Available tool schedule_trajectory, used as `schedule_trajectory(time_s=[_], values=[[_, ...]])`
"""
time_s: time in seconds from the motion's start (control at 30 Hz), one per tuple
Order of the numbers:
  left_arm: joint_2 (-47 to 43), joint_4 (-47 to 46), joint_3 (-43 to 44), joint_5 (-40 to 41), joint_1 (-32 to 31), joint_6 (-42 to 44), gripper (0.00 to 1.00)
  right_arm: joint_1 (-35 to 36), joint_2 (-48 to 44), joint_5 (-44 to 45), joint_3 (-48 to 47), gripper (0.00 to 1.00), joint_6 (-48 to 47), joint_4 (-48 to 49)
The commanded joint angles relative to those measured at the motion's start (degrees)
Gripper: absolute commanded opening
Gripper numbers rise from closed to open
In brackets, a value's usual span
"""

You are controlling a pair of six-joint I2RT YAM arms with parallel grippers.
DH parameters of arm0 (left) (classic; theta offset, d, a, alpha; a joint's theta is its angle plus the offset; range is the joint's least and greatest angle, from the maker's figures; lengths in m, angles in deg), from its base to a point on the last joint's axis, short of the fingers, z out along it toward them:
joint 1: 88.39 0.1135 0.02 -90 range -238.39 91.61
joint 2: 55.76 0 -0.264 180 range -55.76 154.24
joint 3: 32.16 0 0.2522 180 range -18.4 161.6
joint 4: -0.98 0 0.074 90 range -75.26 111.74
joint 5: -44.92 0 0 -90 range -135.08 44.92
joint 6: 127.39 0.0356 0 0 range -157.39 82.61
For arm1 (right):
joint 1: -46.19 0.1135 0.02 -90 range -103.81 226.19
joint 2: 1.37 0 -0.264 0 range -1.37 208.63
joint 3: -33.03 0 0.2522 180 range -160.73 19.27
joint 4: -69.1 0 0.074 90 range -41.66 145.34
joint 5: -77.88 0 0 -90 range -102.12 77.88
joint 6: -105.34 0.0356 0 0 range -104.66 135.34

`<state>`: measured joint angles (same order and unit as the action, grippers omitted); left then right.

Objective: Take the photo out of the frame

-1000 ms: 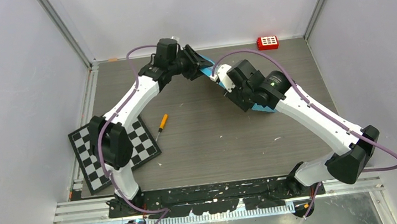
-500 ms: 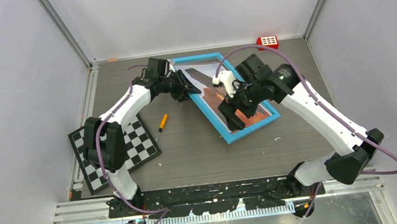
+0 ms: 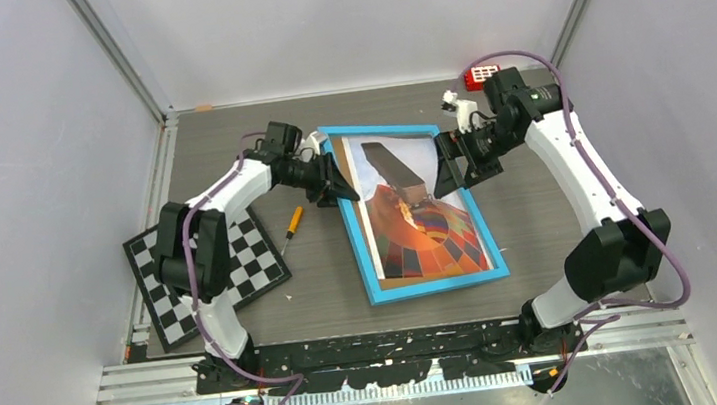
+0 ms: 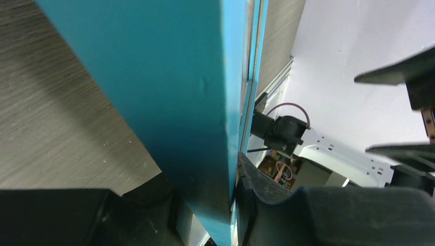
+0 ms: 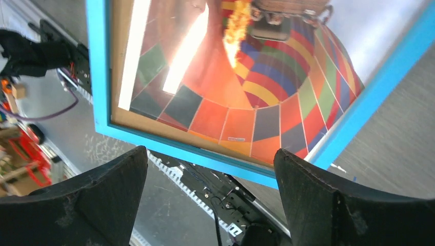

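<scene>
Glossy photo (image 3: 428, 233) in smooth blue frame (image 3: 439, 288) on matt woodgrain table (image 3: 322, 279).

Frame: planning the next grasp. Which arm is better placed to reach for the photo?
Right, probably. The right gripper is open and empty by the right edge of the frame; the left gripper is clamped on its left edge.

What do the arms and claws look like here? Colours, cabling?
Left arm and right arm match: white shells on the links, bulky black joint housings, a purple cable looping along each. Left claw and right claw are matte black, with broad fingers tapering to blunt tips. No markings readable.
</scene>
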<state>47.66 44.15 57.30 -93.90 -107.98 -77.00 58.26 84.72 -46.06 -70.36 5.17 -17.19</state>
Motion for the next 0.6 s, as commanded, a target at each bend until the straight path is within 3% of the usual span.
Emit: schedule_trajectory(time_s=[0.0, 0.2, 0.37, 0.57], values=[[2.99, 1.24, 1.71, -5.01, 1.07, 9.13, 0.0, -4.47, 0.99, -1.92, 2.96, 0.95, 2.13, 0.29], [8.82, 4.67, 3.94, -2.54, 3.42, 15.45, 0.0, -10.01, 2.57, 3.7, 9.26, 0.95, 3.33, 3.4], [13.99, 8.29, 8.93, 0.74, 5.06, 19.31, 0.0, -14.46, 4.9, 3.5, 12.61, 0.92, 3.71, 5.54], [16.76, 6.03, 10.47, 2.36, 5.18, 17.26, 0.0, -15.9, 7.94, 4.92, 14.57, 0.91, 4.52, 8.96]])
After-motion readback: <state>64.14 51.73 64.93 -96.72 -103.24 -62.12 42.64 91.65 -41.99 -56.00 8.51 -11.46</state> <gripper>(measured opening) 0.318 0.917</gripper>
